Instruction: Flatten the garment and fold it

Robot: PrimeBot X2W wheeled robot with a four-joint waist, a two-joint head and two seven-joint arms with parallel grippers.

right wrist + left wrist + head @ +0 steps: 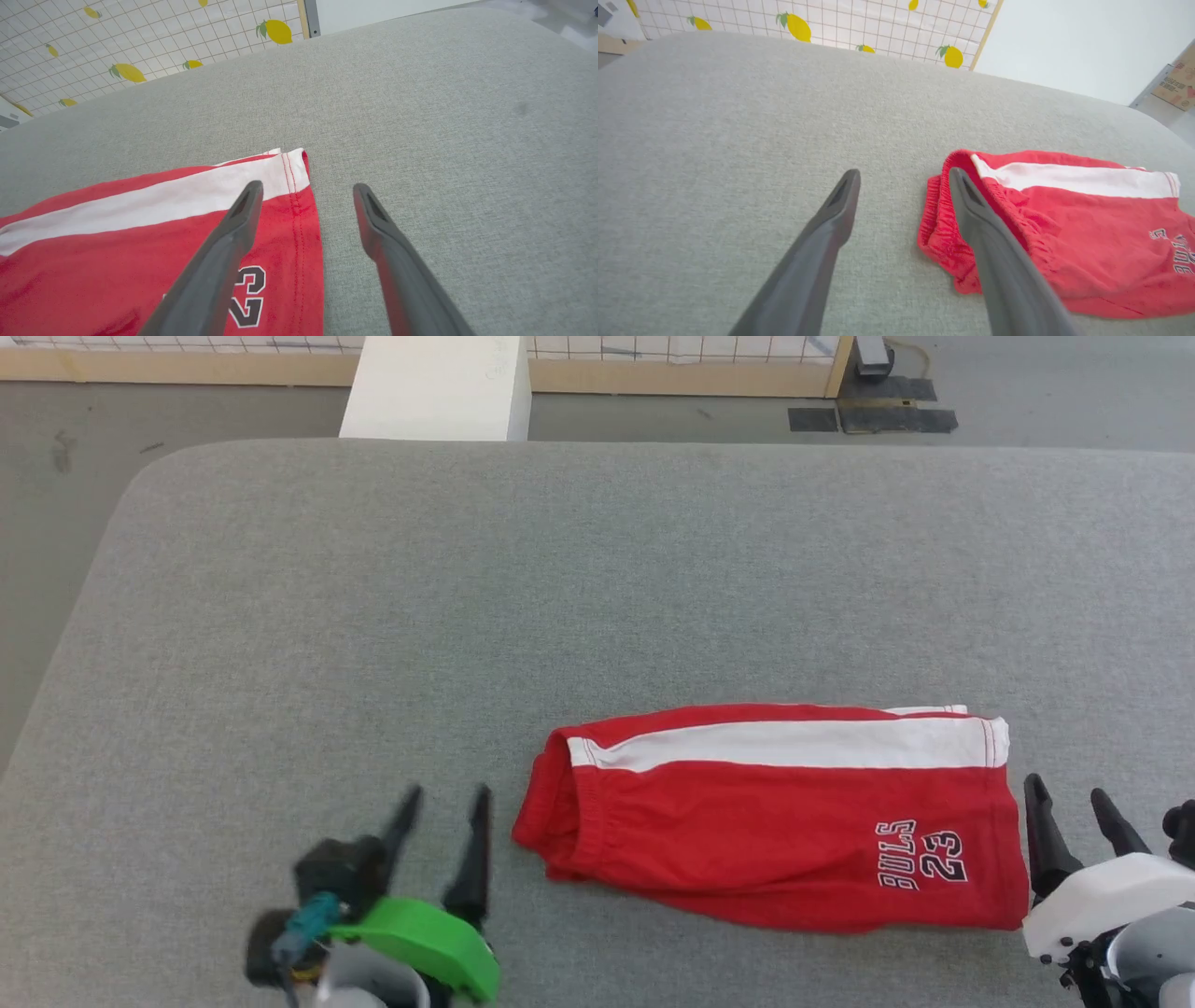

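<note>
Both claws sit at the near edge with nothing in them. The left gripper (446, 795) is at about 7 o'clock and the right gripper (1065, 790) at about 4 o'clock, and each has its two dark fingers spread apart.

Beneath them stretches the grey padded table (560, 569). The red shorts (775, 821) lie flat on it towards 5 o'clock, between the two claws. They look already doubled leg over leg, with the white side stripe (784, 744) running along the far edge. The gathered waistband (560, 803) points to 9 o'clock, just beside the left fingers; they don't touch it. The hem (1013, 840) points to 3 o'clock, just beside the right claw, with the "BULLS 23" lettering (920, 856) near it.

To my eye the next job is a last smoothing, then a fold across the middle. The waistband is puckered and the near edge ripples, so I'd draw the two ends gently apart first. Each pinch should catch every layer at its end. Then one end should travel low over the other so the stripe edges line up.
</note>
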